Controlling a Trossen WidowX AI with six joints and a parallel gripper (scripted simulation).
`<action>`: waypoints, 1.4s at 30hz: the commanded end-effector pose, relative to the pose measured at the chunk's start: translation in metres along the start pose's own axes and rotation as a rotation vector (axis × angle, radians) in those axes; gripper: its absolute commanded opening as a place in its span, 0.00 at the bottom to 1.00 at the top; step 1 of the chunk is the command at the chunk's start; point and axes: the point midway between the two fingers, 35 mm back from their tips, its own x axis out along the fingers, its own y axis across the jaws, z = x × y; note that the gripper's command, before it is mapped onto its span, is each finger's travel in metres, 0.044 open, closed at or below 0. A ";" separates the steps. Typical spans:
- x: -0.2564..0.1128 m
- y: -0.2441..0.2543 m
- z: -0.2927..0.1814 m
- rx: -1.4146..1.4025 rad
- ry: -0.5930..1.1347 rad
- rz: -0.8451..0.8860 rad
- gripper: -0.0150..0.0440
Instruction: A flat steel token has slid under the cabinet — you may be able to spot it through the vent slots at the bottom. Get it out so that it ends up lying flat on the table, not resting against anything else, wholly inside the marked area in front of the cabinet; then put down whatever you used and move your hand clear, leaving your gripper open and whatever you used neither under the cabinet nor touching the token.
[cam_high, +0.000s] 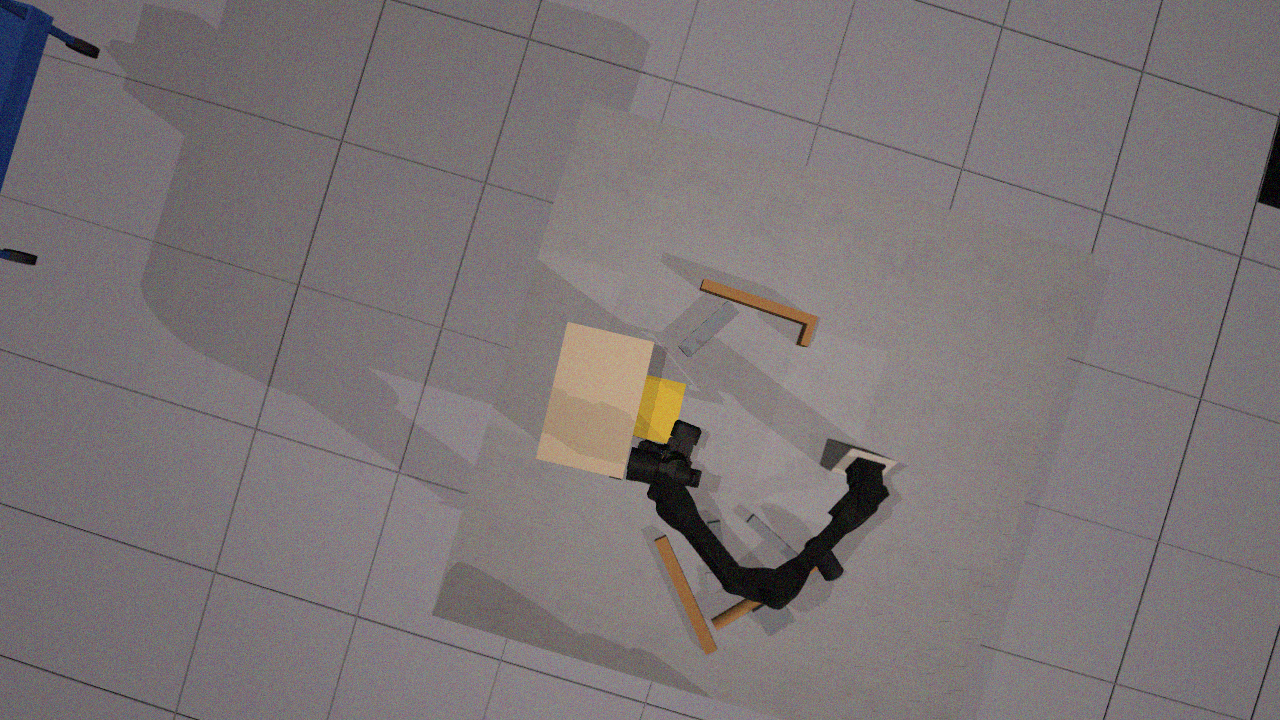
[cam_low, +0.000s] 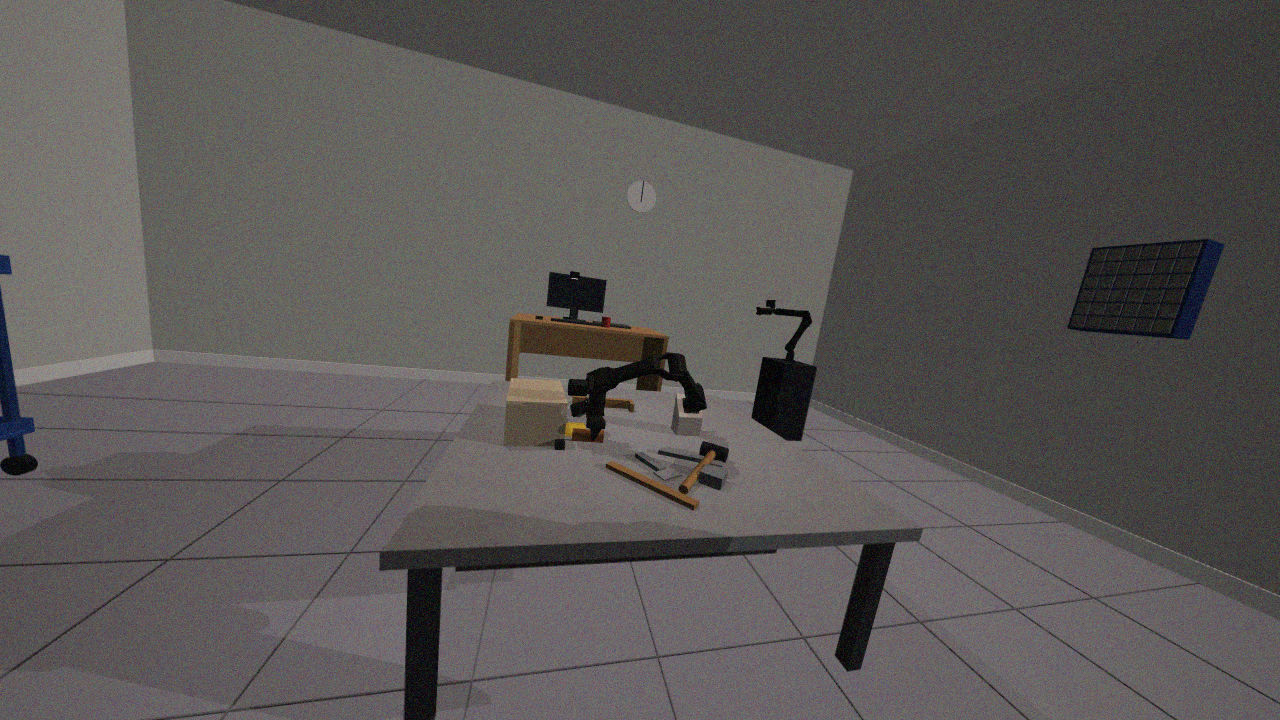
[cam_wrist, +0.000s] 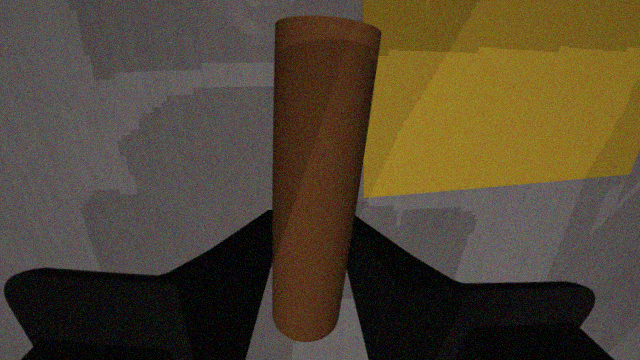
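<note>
A beige cabinet (cam_high: 595, 394) (cam_low: 535, 420) stands on the table. The yellow marked area (cam_high: 662, 407) (cam_low: 574, 429) (cam_wrist: 475, 125) lies in front of it. No token can be made out in any view. My gripper (cam_low: 595, 436) (cam_wrist: 310, 220) is shut on the round orange-brown handle of a tool, low beside the marked area and close to the cabinet's front. The handle (cam_low: 583, 436) (cam_wrist: 320, 125) runs along one side of the yellow in the wrist view. The rest of the tool is hidden. In the top view the arm covers the fingers.
A small black piece (cam_low: 559, 444) is at the cabinet's lower corner. An orange L-shaped bar (cam_high: 760, 301) and a grey strip (cam_high: 707, 329) lie on one side. A straight orange bar (cam_high: 687, 595) (cam_low: 651, 486), a hammer (cam_low: 698, 470) and a grey block (cam_low: 712, 478) lie on the other.
</note>
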 end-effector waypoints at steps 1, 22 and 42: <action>0.000 0.000 0.005 -0.008 -0.004 0.002 0.25; 0.001 -0.020 0.005 -0.008 -0.004 0.002 0.25; 0.001 -0.031 0.005 -0.008 -0.004 0.002 0.25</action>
